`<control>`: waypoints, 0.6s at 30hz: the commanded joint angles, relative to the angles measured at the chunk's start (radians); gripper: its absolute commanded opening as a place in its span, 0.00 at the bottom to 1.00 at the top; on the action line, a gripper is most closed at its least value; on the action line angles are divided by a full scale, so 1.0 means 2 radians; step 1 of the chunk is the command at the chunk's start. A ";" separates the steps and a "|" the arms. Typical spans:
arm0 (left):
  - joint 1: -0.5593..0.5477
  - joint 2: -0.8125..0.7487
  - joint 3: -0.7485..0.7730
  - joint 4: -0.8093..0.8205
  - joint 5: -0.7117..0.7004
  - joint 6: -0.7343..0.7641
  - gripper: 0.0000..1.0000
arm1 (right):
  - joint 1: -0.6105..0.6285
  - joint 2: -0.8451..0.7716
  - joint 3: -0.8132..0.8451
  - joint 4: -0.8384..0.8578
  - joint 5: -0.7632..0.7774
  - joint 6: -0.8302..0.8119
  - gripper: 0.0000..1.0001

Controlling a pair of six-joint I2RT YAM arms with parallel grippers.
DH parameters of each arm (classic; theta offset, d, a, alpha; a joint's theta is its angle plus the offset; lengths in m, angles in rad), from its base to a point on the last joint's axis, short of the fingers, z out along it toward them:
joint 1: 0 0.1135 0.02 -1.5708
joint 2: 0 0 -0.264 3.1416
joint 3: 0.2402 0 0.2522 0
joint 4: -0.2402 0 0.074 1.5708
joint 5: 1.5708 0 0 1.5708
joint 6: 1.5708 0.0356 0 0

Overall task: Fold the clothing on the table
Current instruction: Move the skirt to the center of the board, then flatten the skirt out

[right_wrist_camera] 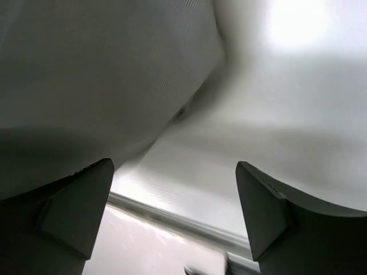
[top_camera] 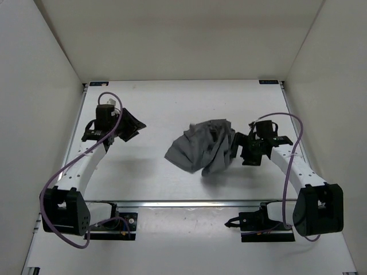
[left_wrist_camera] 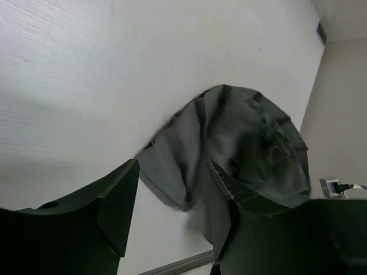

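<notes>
Grey pleated fabric garment (top_camera: 203, 150): crumpled heap, right of centre on the flat white worktop (top_camera: 155, 103).
Right fingers (right_wrist_camera: 74, 206): spread, pinching nothing, just beside the heap's right edge.
Left fingers (left_wrist_camera: 109, 200): spread, pinching nothing, well apart at the left side.
Left wrist view: the heap's folds and outline. Right wrist view: blurred cloth, white worktop and metal rail.
Thin metal rail (top_camera: 189, 203): near the heap's near edge; white surface runs from the heap to the far edge.
</notes>
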State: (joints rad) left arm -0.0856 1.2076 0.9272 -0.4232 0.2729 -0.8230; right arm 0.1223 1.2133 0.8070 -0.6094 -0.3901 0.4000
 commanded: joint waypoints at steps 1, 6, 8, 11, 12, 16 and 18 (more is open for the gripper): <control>-0.054 0.028 0.000 -0.018 -0.010 0.022 0.61 | -0.005 -0.049 0.000 -0.049 0.106 -0.004 0.86; -0.164 0.087 0.007 -0.007 -0.056 0.005 0.61 | 0.023 -0.069 0.021 -0.061 0.140 0.016 0.86; -0.209 0.112 0.013 -0.002 -0.078 -0.006 0.62 | 0.061 -0.074 0.022 -0.055 0.137 0.031 0.85; -0.249 0.160 0.030 -0.008 -0.102 -0.010 0.62 | 0.101 -0.065 0.008 -0.050 0.131 0.049 0.85; -0.258 0.178 0.036 -0.012 -0.110 -0.013 0.63 | 0.115 -0.061 -0.002 -0.045 0.132 0.056 0.86; -0.278 0.240 0.044 -0.015 -0.115 -0.021 0.63 | 0.139 -0.043 -0.030 -0.009 0.122 0.069 0.87; -0.287 0.257 0.049 -0.012 -0.118 -0.026 0.64 | 0.139 -0.025 -0.039 0.010 0.116 0.062 0.87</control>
State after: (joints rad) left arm -0.6373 1.7004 0.9890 -0.4416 0.0864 -0.8520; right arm 0.3943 1.1255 0.7532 -0.6754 -0.1574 0.5026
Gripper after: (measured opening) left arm 0.635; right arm 0.870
